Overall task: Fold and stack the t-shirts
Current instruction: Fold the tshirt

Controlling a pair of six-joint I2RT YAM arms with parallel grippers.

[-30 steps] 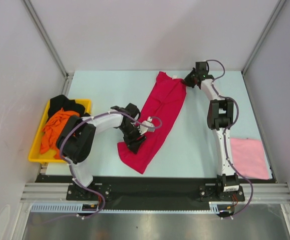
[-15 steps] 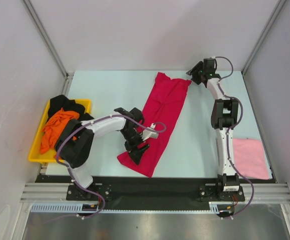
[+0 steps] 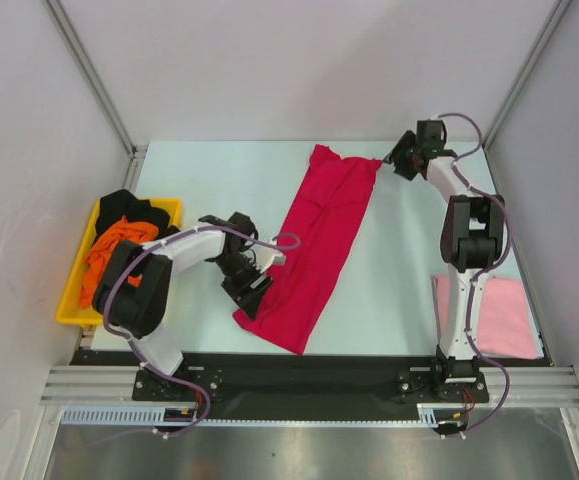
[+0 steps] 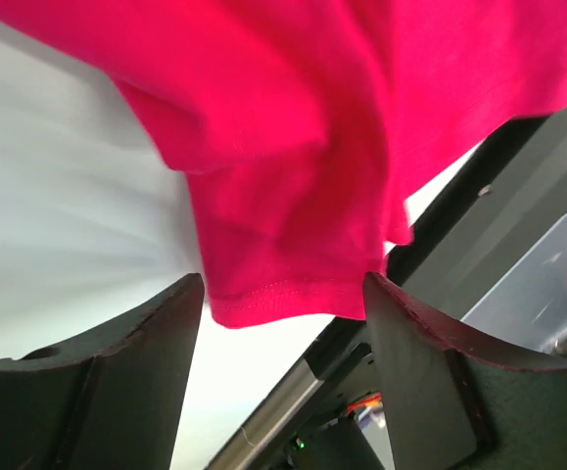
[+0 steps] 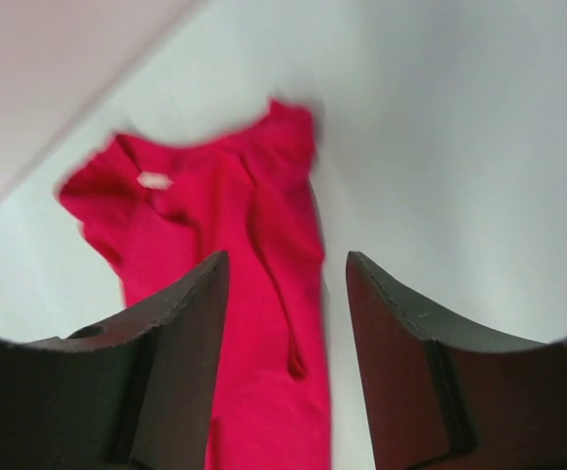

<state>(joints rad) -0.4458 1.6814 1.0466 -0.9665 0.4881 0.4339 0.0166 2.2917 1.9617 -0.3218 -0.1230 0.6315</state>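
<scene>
Cloth is looking limp and light, the crimson t-shirt (image 3: 324,240) wanting corner pinches; left gripper (image 4: 281,284) and right gripper (image 5: 288,259) are partly open, gripping nothing.

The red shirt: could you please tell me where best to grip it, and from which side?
The near hem corner, from the left, by the open left end effector. The red shirt lies flat as a long strip, so that loose corner edge looks easiest to pinch.

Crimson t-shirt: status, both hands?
Left hand open at near hem. Right hand open by far corner. Crimson t-shirt lies flat, a long strip, unheld. Nothing blocking.
</scene>
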